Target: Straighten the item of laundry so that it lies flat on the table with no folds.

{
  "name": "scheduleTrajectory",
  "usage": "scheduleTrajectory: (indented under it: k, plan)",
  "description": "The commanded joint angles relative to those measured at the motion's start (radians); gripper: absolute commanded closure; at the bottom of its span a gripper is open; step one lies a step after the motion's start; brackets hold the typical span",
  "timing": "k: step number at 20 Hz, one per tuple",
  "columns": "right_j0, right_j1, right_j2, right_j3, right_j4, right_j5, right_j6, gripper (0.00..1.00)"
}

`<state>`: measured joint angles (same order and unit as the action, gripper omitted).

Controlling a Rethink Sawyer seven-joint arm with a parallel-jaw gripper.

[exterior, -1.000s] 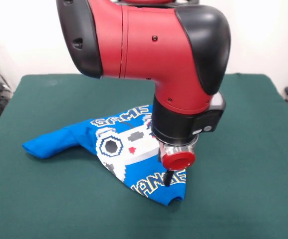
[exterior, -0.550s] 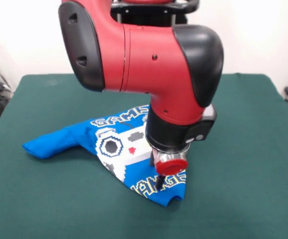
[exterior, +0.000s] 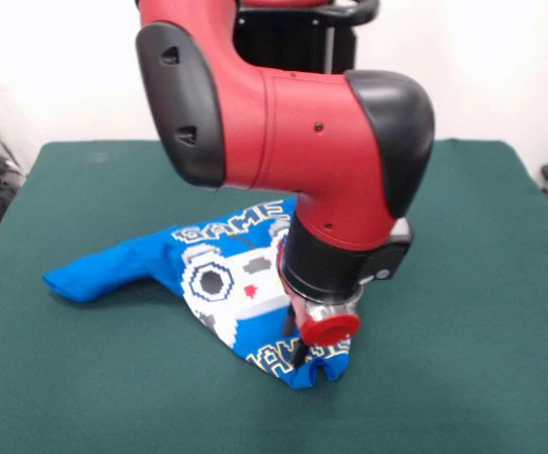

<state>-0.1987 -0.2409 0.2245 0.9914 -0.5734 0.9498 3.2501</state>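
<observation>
Shirt: a small bright blue shirt (exterior: 219, 276) lies near the middle of the table (exterior: 463, 359). It is not flat. It is bunched into a rough triangle, with a point at the near side.

Sleeve: one blue part sticks out to the left side of the picture and lies on the cloth. It has no print on it.

Print: a white and grey blocky game pad, with a dark round button and a small red spot.

Writing: white block letters with dark and yellow edges run along the top of the print. They read "GAME". More letters of the same kind sit near the bottom point, but the folds and the arm hide them, so I cannot read that word.

Arm: the big red and black arm (exterior: 292, 123) comes down over the right side of the shirt. A red round cap sits at its low end.

Gripper: the gripper (exterior: 299, 353) is down at the shirt, under the red cap, at the bottom letters. Only a dark bit shows. I cannot tell if it is spread or pinching.

Table: covered in dark green cloth, much bigger than the shirt.
</observation>
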Motion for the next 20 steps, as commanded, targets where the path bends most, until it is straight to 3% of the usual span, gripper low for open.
scheduleTrajectory:
  k: [1, 6, 14, 17, 20]
  plan:
    - [0.047, 0.145, -0.025, 0.038, -0.127, -0.152, -0.150, 1.00]
    - [0.059, 0.141, -0.040, 0.050, -0.106, -0.194, -0.075, 1.00]
    - [0.099, 0.129, -0.082, 0.054, -0.120, -0.227, -0.063, 1.00]
    - [0.204, 0.148, -0.196, 0.008, -0.203, -0.229, 0.087, 1.00]
    - [0.346, 0.204, -0.355, -0.054, -0.294, -0.196, 0.350, 1.00]
